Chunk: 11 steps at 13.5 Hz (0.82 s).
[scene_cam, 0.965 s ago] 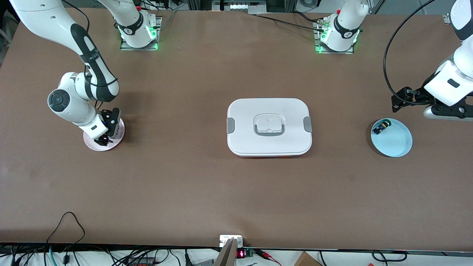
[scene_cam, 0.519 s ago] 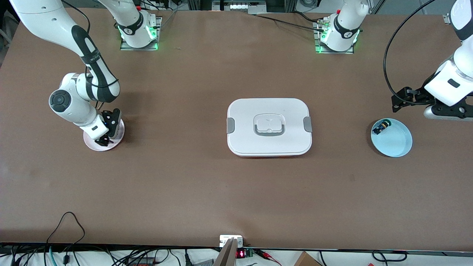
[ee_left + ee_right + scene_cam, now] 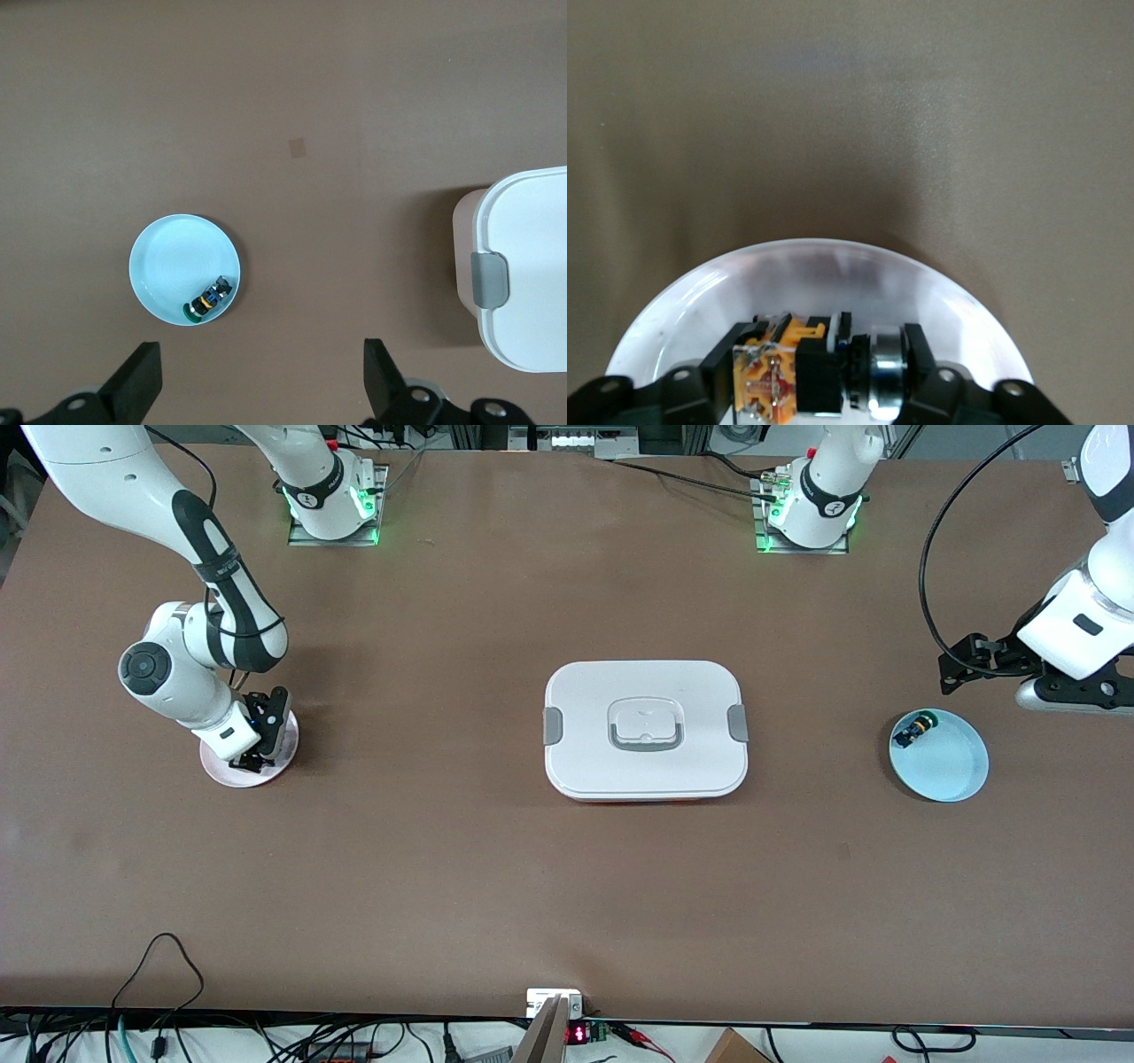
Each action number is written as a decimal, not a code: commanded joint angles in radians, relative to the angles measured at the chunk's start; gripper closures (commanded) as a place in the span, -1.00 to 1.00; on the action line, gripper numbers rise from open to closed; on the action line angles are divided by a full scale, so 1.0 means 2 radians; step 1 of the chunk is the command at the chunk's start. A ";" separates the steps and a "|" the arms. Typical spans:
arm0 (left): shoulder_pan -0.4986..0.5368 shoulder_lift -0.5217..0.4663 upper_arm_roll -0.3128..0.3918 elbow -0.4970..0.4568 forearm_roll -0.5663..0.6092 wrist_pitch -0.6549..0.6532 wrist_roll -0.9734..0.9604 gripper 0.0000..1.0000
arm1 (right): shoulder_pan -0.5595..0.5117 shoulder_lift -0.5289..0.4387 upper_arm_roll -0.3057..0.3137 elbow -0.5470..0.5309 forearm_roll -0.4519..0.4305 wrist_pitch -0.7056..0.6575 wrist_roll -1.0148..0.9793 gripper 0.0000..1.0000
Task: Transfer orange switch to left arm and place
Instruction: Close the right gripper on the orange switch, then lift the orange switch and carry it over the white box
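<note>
The orange switch (image 3: 771, 372) lies in the pink plate (image 3: 221, 772) at the right arm's end of the table. My right gripper (image 3: 251, 760) is down in that plate and closing on the switch, one finger at each end, as the right wrist view (image 3: 819, 372) shows. In the front view the gripper hides the switch. The white box (image 3: 645, 731) stands at the table's middle, and its corner shows in the left wrist view (image 3: 532, 266). My left gripper (image 3: 966, 666) waits open and empty in the air beside the blue plate (image 3: 952, 772).
A small blue-bodied switch (image 3: 912, 731) lies in the blue plate (image 3: 173, 266) at the left arm's end; it also shows in the left wrist view (image 3: 211, 297). Bare brown table surrounds the box. Cables hang at the table edge nearest the front camera.
My right arm has shifted slightly and its gripper has settled a little within the pink plate. The left arm, the box and the blue plate have not moved.
</note>
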<state>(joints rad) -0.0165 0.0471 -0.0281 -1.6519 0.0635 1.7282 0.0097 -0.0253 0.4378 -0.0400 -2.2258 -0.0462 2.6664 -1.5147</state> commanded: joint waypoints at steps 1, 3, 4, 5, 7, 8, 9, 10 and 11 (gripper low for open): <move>0.002 0.006 -0.001 0.014 0.001 -0.011 0.002 -1.00 | -0.008 -0.002 0.005 -0.008 -0.002 0.020 -0.017 -0.07; 0.002 0.006 -0.001 0.014 0.001 -0.011 0.001 -1.00 | -0.008 -0.003 0.005 -0.008 -0.002 0.019 -0.023 0.24; 0.002 0.006 -0.001 0.014 0.001 -0.011 0.002 -1.00 | -0.007 -0.005 0.005 -0.008 -0.002 0.016 -0.023 0.31; 0.002 0.006 -0.001 0.014 0.001 -0.011 0.001 -1.00 | -0.006 -0.009 0.005 -0.007 -0.002 0.014 -0.023 0.32; 0.002 0.006 -0.001 0.014 0.001 -0.011 0.002 -1.00 | -0.005 -0.016 0.015 -0.003 -0.002 -0.006 -0.021 0.43; 0.002 0.006 -0.001 0.014 0.001 -0.011 0.001 -1.00 | -0.004 -0.020 0.019 0.003 -0.002 -0.019 -0.020 0.48; 0.002 0.006 -0.001 0.014 0.001 -0.011 0.001 -1.00 | -0.004 -0.023 0.023 0.010 -0.001 -0.038 -0.020 0.62; 0.002 0.006 -0.001 0.014 0.001 -0.011 0.001 -1.00 | -0.004 -0.027 0.032 0.019 0.000 -0.058 -0.018 0.78; 0.002 0.006 -0.001 0.014 0.001 -0.011 0.002 -1.00 | -0.004 -0.032 0.041 0.032 0.004 -0.081 -0.017 0.93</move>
<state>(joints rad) -0.0158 0.0471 -0.0279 -1.6519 0.0635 1.7282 0.0097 -0.0241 0.4080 0.0082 -2.1939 -0.0460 2.5835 -1.5277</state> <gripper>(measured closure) 0.000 0.269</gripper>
